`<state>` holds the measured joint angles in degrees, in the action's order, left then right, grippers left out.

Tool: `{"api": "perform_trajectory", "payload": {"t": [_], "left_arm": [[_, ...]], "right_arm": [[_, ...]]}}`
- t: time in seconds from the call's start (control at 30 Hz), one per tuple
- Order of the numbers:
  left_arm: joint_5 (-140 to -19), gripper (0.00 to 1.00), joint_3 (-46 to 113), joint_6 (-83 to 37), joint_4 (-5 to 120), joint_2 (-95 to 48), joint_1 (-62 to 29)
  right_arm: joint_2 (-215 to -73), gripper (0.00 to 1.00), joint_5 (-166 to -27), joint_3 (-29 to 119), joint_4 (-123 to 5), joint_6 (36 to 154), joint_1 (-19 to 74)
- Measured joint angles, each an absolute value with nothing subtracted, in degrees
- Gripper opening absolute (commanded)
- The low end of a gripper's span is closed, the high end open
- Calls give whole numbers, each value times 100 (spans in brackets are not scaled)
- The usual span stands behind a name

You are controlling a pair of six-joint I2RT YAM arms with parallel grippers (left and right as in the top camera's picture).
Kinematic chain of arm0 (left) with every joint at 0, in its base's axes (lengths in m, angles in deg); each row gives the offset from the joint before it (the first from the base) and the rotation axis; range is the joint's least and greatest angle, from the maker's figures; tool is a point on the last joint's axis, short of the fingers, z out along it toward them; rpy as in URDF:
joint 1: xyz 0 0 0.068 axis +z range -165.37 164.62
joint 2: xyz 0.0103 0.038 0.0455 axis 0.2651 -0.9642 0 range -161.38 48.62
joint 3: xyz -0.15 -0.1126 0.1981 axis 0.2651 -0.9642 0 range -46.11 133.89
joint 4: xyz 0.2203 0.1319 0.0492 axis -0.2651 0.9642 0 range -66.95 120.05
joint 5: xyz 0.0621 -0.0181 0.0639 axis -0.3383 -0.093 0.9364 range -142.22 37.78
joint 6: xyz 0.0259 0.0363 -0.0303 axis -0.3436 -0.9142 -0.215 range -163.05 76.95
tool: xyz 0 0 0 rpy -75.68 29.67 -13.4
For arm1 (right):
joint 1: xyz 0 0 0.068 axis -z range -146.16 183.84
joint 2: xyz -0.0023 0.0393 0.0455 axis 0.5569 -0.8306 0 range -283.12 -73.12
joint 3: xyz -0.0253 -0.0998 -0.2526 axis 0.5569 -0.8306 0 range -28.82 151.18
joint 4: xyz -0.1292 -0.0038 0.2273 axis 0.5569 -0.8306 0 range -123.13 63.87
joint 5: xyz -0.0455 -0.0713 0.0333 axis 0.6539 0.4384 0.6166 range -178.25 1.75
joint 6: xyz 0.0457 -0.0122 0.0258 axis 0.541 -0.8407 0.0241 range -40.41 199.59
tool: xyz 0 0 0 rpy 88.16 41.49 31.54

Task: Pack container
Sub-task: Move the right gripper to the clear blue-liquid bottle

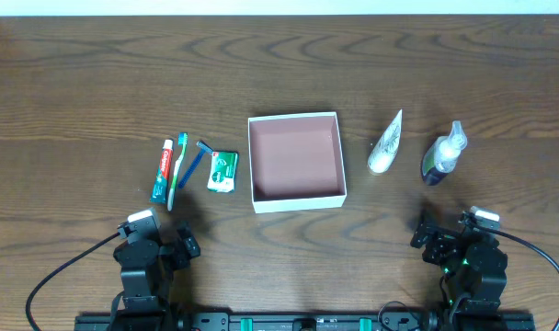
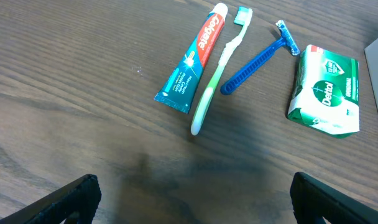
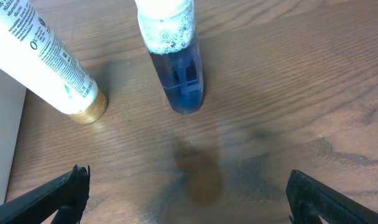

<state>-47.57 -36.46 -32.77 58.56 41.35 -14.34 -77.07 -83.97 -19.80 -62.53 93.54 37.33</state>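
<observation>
dark wood-grain table (image 1: 68, 83). nearest us we see the left gripper (image 2: 192, 202) and right gripper (image 3: 189, 199), both with jaws spread wide. beyond the left lie toothpaste (image 2: 194, 57), toothbrush (image 2: 217, 74), razor (image 2: 257, 60) and dettol soap packet (image 2: 326, 90). the container (image 1: 296, 158) sits mid-table. beyond the right lie a white tube (image 3: 41, 55) and a blue bottle (image 3: 178, 68).

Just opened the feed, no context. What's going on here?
Packing hasn't started. The container sits empty in the middle. To its left lie a toothpaste tube, toothbrush, blue razor and green soap packet. To its right lie a white tube and a blue bottle. Neither arm holds anything: the left arm's fingers and the right arm's fingers are open, each short of the items on its side.
</observation>
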Motion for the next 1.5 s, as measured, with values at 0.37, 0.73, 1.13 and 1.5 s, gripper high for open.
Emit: {"api": "perform_trajectory", "payload": {"t": [0.37, 0.73, 1.13, 1.5], "left_arm": [[-4757, 98, -3646, -3275, 5856, 4135, -1434], [-4757, 98, -3646, -3275, 5856, 4135, -1434], [-4757, 98, -3646, -3275, 5799, 4135, -1434], [-4757, 98, -3646, -3275, 5755, 4135, -1434]], "right_arm": [[-7707, 99, -8397, -1980, -6253, 9356, 3733], [-7707, 99, -8397, -1980, -6253, 9354, 3733], [-7707, 99, -8397, -1980, -6253, 9356, 3733], [-7707, 99, -8397, -1980, -6253, 9356, 3733]]}}
